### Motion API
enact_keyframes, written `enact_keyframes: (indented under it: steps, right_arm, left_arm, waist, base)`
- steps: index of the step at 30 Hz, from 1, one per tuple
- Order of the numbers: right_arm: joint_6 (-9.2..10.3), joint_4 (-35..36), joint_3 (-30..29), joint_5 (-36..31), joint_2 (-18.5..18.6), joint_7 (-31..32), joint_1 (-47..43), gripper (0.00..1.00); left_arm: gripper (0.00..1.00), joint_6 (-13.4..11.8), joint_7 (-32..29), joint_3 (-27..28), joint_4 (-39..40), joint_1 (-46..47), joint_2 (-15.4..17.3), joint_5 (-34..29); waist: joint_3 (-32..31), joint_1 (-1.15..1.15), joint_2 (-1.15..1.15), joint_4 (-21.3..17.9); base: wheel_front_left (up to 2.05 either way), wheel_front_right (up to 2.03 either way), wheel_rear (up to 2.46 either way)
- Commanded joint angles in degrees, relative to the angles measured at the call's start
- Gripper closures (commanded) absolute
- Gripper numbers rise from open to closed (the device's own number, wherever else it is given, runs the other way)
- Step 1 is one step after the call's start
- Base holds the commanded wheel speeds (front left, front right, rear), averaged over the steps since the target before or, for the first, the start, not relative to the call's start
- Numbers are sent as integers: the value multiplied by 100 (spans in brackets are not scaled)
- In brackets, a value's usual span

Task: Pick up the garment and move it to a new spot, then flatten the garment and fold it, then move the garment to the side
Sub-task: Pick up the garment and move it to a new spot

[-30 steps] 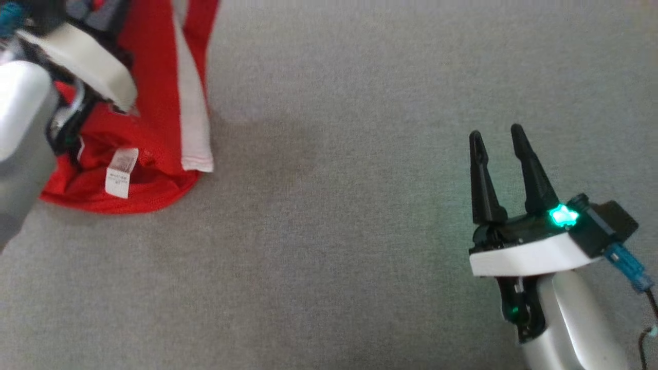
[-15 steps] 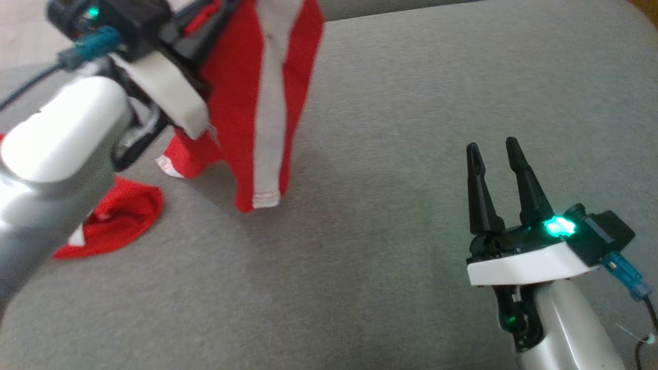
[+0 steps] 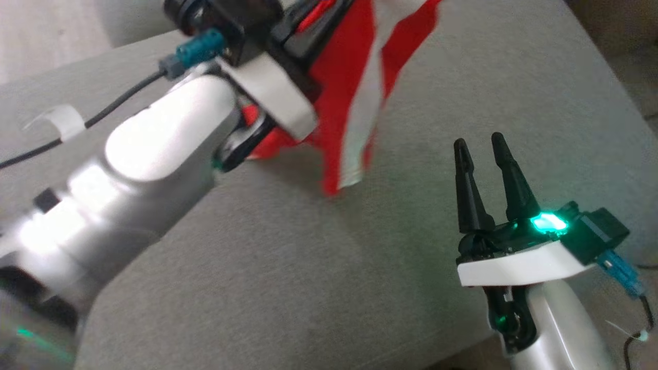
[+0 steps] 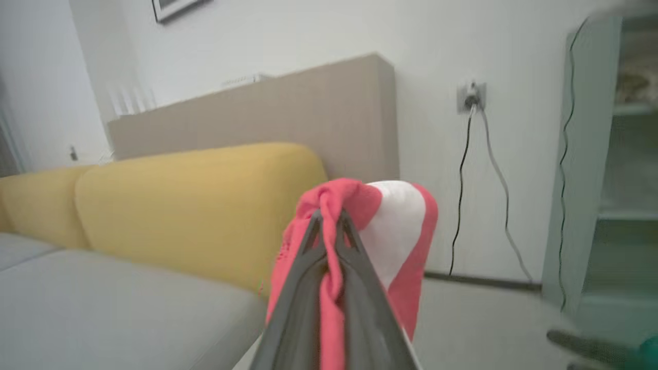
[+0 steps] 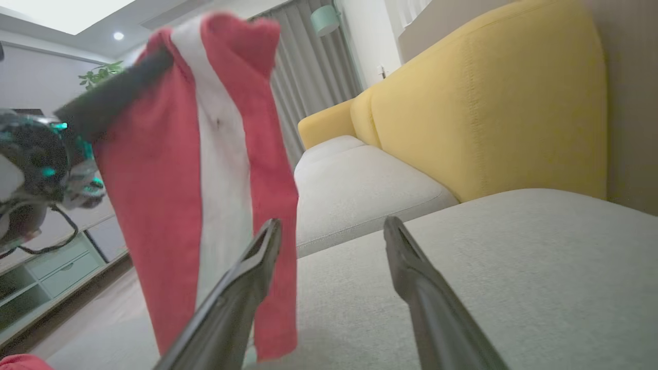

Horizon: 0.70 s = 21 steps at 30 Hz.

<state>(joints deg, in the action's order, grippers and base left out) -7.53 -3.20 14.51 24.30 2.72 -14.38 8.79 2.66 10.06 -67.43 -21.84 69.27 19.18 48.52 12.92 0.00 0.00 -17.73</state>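
Clamped on a bunched fold of the red garment (image 4: 401,226), my left gripper (image 4: 329,216) has its two fingers pressed together with cloth squeezed between them. It holds the garment up over the grey sofa seat (image 3: 257,257). The cloth hangs down from the fingers as a long red panel with a white stripe along it. I cannot tell whether its lower hem touches the seat.

My right gripper (image 3: 478,143) is low at the right of the head view with its fingers spread apart and holding nothing, well above the seat. The hanging hem is near it but apart.

Behind the seat rises the yellow backrest (image 5: 488,103). A pale green shelf unit (image 4: 591,154) stands by the wall, and what sits on its shelves is too blurred to tell.

One second ago the garment lay in a heap on the seat beside another red garment with its label showing. Half a second ago the other garment still lay there. Now my left arm hides it in the head view and the panel hangs closer to my right gripper. The head camera has swung as well, so the whole view has shifted.
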Motion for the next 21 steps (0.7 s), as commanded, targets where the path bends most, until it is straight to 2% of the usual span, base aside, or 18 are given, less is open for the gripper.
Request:
enact_keyframes:
  steps: [1,5,7,10,18,19,20,21]
  right_arm:
    - [4,238,106,58,16,-62,133,0]
    - [4,304,-20,67,16,-62,116,0]
    - [4,330,-96,43,16,-62,121,0]
    - [4,344,-180,-15,16,-62,141,0]
    - [4,284,-313,-200,16,-62,197,0]
    - [4,271,-322,-233,16,-62,195,0]
    - [4,256,-316,-266,16,-62,196,0]
    - [4,240,-320,-309,16,-62,192,0]
  left_arm:
    - [100,-89,157,438,157,541,-45,83]
    - [100,-250,428,877,232,660,-362,47]
    - [100,-225,471,1035,235,549,-372,-6]
    - [100,-142,488,1251,151,115,-248,-8]
    - [100,288,493,1600,-359,-1724,333,-251]
    - [57,316,493,1623,-455,-1898,369,-295]
    - [0,332,493,1678,-520,-2041,403,-375]
    - [0,344,493,1752,-581,-2182,412,-440]
  waist:
    - [88,0,0,-221]
    - [143,0,0,-188]
    - [169,0,0,-96]
    - [208,0,0,97]
    - [253,0,0,712]
    - [246,0,0,797]
    - [236,0,0,863]
    - [215,0,0,941]
  base:
    - [0,0,0]
    - [0,0,0]
    - [0,0,0]
    - [0,0,0]
    - [0,0,0]
    - [0,0,0]
    - [0,0,0]
    - [0,0,0]
